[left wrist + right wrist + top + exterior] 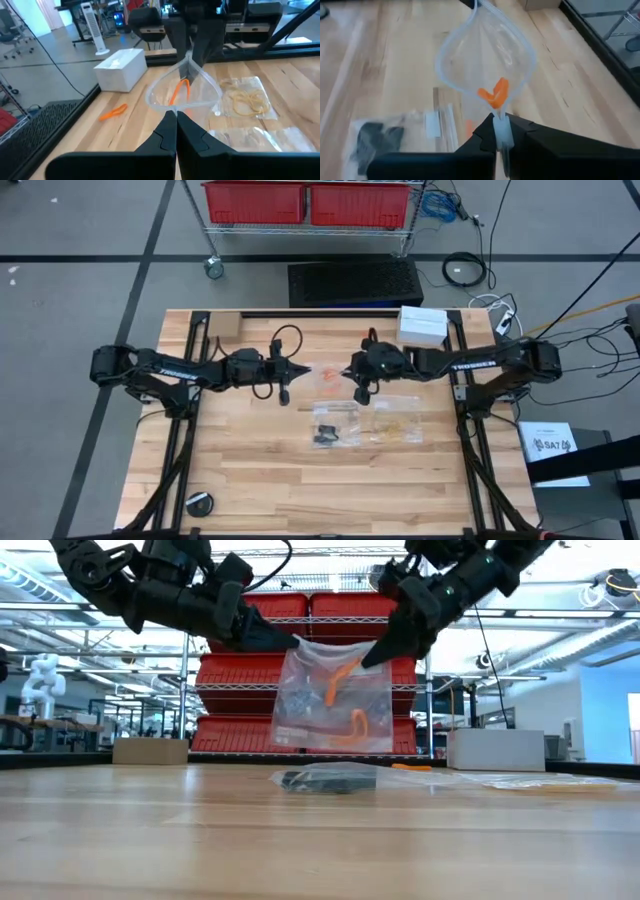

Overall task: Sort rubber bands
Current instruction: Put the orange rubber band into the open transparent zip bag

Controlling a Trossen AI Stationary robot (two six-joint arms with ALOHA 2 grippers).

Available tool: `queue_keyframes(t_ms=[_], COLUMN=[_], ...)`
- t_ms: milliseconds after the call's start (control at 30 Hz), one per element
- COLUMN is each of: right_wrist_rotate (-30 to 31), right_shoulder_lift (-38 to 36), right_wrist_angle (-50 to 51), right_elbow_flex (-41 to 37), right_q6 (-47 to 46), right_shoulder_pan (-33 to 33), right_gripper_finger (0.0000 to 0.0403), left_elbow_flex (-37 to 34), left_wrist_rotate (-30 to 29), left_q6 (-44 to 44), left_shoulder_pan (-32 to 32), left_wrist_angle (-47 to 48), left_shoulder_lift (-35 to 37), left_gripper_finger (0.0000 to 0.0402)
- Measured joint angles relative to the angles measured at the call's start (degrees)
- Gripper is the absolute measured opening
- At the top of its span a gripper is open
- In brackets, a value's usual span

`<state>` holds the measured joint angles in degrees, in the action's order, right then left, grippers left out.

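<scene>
A clear plastic bag (pixel 335 700) hangs in the air between my two grippers, its mouth pulled open (pixel 182 97). Orange rubber bands (pixel 347 680) lie inside it and show through the mouth (pixel 495 92). My left gripper (pixel 285 377) is shut on the rim at the table's left side. My right gripper (pixel 360 377) is shut on the opposite rim. One loose orange band (pixel 112 112) lies on the table toward the far edge. Black bands sit in a second bag (pixel 335 426) and pale yellow bands in a third bag (pixel 397 420), both flat on the table. My left gripper pinches the bag's mouth rim (pixel 172 111) between its two fingers, coming level from the table's left. The bag is lifted clear and hangs below the rim. One layer or two, I cannot tell. My right gripper pinches the opposite rim of the mouth (pixel 499 116) between its fingers, slanting down from the table's right. The rim is drawn out between the two holds into an open loop.
A white box (pixel 422 327) stands near the far right corner, and a small round black object (pixel 200 503) lies near the near left corner. The bags with black and yellow bands lie just nearward of the grippers. Bare wood stretches toward the near edge.
</scene>
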<state>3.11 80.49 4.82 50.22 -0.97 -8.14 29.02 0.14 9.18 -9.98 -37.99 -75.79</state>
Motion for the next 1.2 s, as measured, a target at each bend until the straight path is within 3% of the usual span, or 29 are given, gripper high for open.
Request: queue_keyframes(t_ms=[167,467,733,933,1200], right_wrist_rotate=[0.1,6.0,5.6,5.7,5.6], right_shoulder_lift=[0.8,-2.7,-0.4,1.2,-1.4], right_wrist_angle=[-0.3,14.8,11.8,10.7,11.3], right_elbow_flex=[3.0,5.7,4.7,4.7,4.7], right_q6=[2.0,3.9,2.4,1.6,0.1], right_shoulder_pan=[0.0,0.0,0.0,0.0,0.0], right_gripper_finger=[0.0001,0.0001,0.0005,0.0040,0.0118], left_elbow_flex=[0.1,0.6,0.7,0.7,0.7], left_wrist_rotate=[3.1,3.1,3.9,3.9,2.8], left_q6=[-1.4,-0.9,-1.4,-1.4,-0.6], left_shoulder_pan=[0.1,-0.1,0.0,0.0,-0.1], left_wrist_angle=[-5.6,-5.1,-8.7,-8.9,-7.9], left_shoulder_lift=[-3.1,-5.3,-6.8,-7.7,-7.7], left_gripper_finger=[0.0000,0.0000,0.0000,0.0000,0.0000])
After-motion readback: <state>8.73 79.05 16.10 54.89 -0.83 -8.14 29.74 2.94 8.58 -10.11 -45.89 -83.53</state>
